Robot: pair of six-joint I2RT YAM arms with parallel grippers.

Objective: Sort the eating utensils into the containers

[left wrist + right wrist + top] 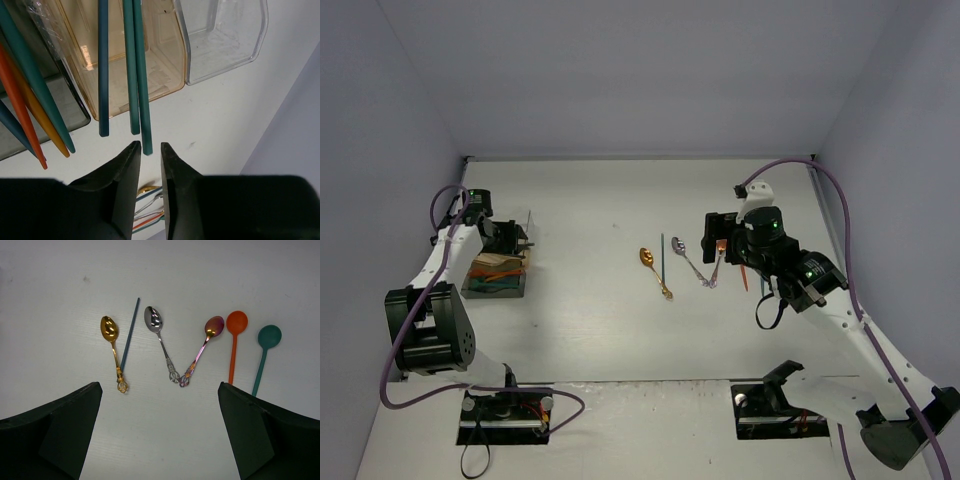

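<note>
The container (470,288) stands at the left; in the left wrist view it shows a dark grey (55,107), an amber (165,60) and a clear compartment (225,40). One dark blue and two teal chopsticks (135,75) lie in the amber one, their ends sticking out over its rim. Orange, gold and teal handles (30,115) lie in the dark one. My left gripper (148,150) is slightly open, with the nearest chopstick's end at its tips, touching no pad. My right gripper (159,387) is wide open and empty above a gold spoon (109,330), a blue-teal chopstick (129,335), a silver spoon (154,320), a purple spoon (214,326), an orange spoon (236,322) and a teal spoon (269,336).
The loose utensils lie in a row at mid-table, the gold spoon (647,258) leftmost, under the right gripper (725,238). The left gripper (515,240) is at the container's far end. Grey walls close in the table on three sides.
</note>
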